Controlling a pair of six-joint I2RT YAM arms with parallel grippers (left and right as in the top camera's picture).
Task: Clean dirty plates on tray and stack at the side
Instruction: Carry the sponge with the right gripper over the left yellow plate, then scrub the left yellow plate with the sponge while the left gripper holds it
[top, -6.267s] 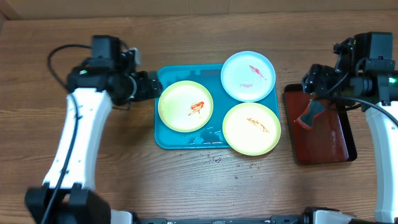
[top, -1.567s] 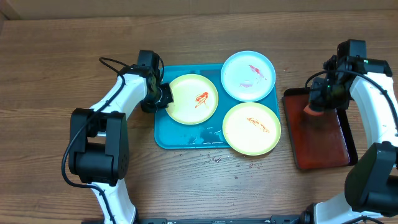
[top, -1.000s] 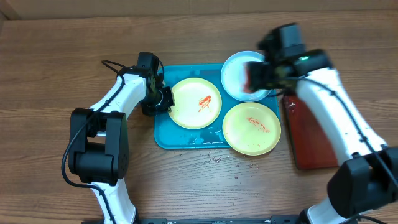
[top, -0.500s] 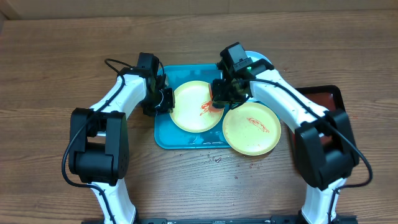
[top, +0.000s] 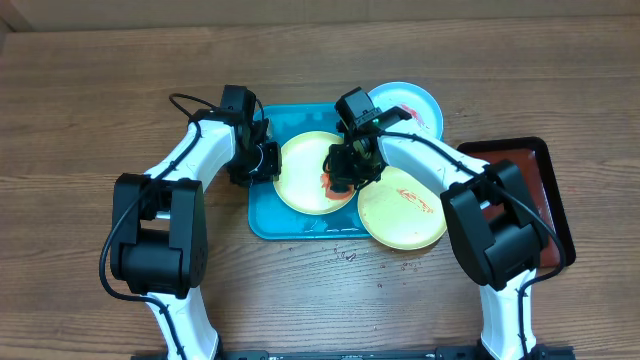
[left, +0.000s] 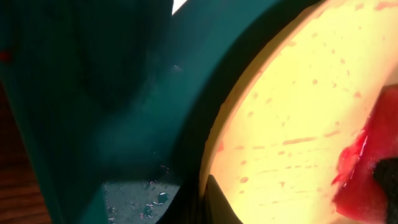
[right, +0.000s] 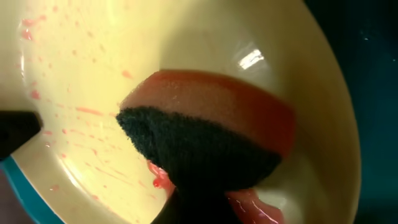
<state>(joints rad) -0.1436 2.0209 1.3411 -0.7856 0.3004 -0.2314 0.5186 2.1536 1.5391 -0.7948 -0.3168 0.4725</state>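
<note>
Clamping sponge on yellow plate, right gripper reaches across blue plate; left gripper: closed on yellow plate's rim.

**Overhead: two trays, three plates, two grippers**

Teal tray, centre of wooden table.
- Yellow-green plate inside; left gripper at its 9 o'clock rim, right gripper with reddish sponge on its 3 o'clock side.
- Second yellow-green plate at the tray's 4 o'clock corner.
- Light-blue plate at 1 o'clock.

Red-brown tray at the table's 3 o'clock.

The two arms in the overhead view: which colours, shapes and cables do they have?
The left arm and right arm match: smooth white link shells between boxy black joint housings, with thin black cables looping beside them. The left pincer and right pincer are black.
</note>
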